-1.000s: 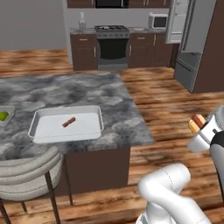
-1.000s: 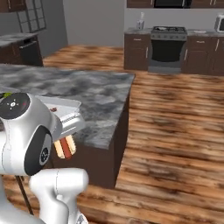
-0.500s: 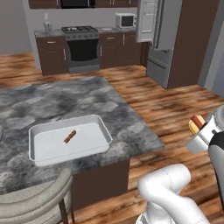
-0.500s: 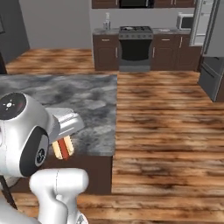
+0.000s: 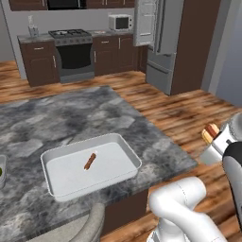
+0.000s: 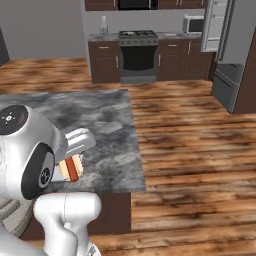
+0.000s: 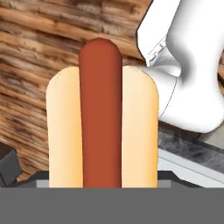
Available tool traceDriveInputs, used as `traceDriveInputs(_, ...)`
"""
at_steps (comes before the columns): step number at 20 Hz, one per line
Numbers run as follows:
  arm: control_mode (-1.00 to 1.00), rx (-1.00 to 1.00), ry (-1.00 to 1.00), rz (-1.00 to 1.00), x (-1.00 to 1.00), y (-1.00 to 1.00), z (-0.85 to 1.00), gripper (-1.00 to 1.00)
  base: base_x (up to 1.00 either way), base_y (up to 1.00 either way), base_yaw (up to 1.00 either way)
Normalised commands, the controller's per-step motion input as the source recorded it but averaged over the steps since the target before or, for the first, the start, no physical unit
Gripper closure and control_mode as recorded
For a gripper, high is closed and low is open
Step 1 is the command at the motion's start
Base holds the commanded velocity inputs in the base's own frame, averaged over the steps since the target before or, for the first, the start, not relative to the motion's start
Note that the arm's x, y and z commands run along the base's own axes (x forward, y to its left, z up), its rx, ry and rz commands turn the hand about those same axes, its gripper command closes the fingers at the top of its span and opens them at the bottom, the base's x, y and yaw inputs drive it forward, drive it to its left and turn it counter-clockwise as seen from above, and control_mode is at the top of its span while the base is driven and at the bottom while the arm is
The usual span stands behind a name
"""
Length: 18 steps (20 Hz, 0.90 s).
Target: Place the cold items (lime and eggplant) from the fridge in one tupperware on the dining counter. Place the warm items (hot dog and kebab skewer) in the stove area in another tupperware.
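My gripper (image 7: 103,175) is shut on a hot dog (image 7: 103,118), a red sausage in a pale bun. The hot dog (image 5: 210,133) hangs at the right, beyond the counter's edge and above the wood floor. In the right base view the hot dog (image 6: 71,167) pokes out under my arm. A white tupperware (image 5: 111,163) lies on the grey marble dining counter (image 5: 71,118), and a small brown kebab skewer (image 5: 90,161) rests in it. A second tupperware (image 5: 2,163) at the left edge holds something green, maybe the lime. The eggplant is hidden.
The stove (image 5: 73,52) stands at the far wall with a microwave (image 5: 120,21) to its right. The fridge (image 5: 160,47) has its door open at the back right. A chair back (image 5: 80,229) curves up at the counter's near edge. Wood floor spreads to the right.
The base has driven and turned, so the whole scene has shifted: the counter and the tupperware now lie closer and more central. The hot dog has stayed in my gripper.
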Motion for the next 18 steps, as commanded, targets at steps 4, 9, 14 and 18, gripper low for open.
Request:
traceDriveInputs(4,-1.00,-0.09,0.00,-0.24,0.38,0.64,0.11,1.00,0.00,0.00,0.00)
traceDriveInputs(9,-1.00,-0.04,0.09,-0.02,0.61,0.27,0.00,1.00,0.00,0.00,0.00)
traceDriveInputs(14,-1.00,-0.02,0.16,0.04,0.83,0.43,-0.36,1.00,0.00,0.00,0.00)
traceDriveInputs(18,-1.00,0.00,0.20,0.12,0.70,0.77,-0.65,1.00,0.00,0.00,0.00)
